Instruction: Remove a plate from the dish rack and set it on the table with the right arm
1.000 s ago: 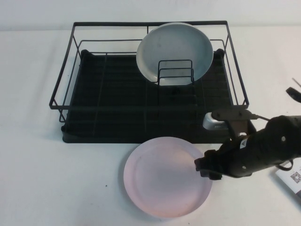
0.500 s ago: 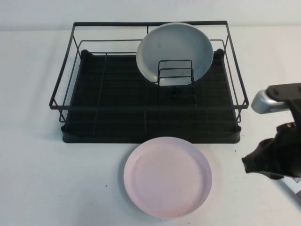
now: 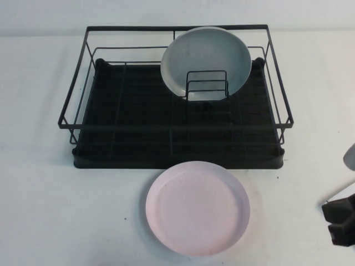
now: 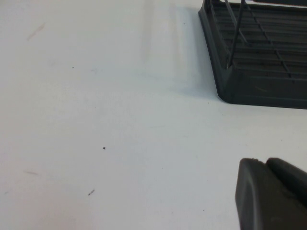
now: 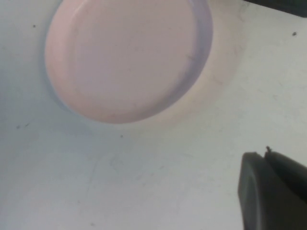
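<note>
The pale pink plate [image 3: 197, 208] lies flat on the off-white table [image 3: 55, 210], just in front of the black dish rack [image 3: 127, 119]. It also shows in the right wrist view [image 5: 127, 57]. My right gripper [image 3: 339, 221] is at the table's right edge, well to the right of the plate and apart from it, shut and empty; in its wrist view [image 5: 264, 155] the two fingers lie together. My left gripper [image 4: 261, 163] is shut and empty over bare table near the rack's corner [image 4: 268, 72]; it is out of the high view.
A grey-blue plate [image 3: 206, 60] stands upright at the rack's back, behind the small wire holder [image 3: 206, 86]. A silver-grey part of the right arm [image 3: 350, 158] shows at the right edge.
My right arm has drawn back to the right, away from the pink plate, and is now mostly out of the high view. The plate stays flat on the table.
</note>
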Action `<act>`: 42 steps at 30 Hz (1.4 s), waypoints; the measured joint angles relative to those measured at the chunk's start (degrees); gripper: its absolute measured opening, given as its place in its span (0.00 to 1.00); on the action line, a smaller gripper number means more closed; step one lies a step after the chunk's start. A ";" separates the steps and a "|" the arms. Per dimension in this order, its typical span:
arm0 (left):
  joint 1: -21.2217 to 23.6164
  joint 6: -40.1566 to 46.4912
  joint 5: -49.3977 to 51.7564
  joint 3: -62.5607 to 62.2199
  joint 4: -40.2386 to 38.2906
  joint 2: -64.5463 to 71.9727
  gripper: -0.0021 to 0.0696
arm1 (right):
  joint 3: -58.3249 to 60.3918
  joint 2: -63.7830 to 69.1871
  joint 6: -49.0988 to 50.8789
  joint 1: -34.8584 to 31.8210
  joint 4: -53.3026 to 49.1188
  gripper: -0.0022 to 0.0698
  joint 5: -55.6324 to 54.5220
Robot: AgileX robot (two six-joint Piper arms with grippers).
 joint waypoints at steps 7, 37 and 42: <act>0.00 0.00 0.00 0.00 0.00 0.00 0.02 | 18.15 -6.99 -0.22 -7.45 -5.79 0.00 -21.46; 0.00 0.00 0.00 0.00 0.00 0.00 0.02 | 42.57 -53.35 -0.48 -26.91 -7.65 0.00 -24.14; 0.00 0.00 0.00 0.00 0.00 0.00 0.02 | 42.57 -53.35 -0.48 -26.91 -7.65 0.00 -24.04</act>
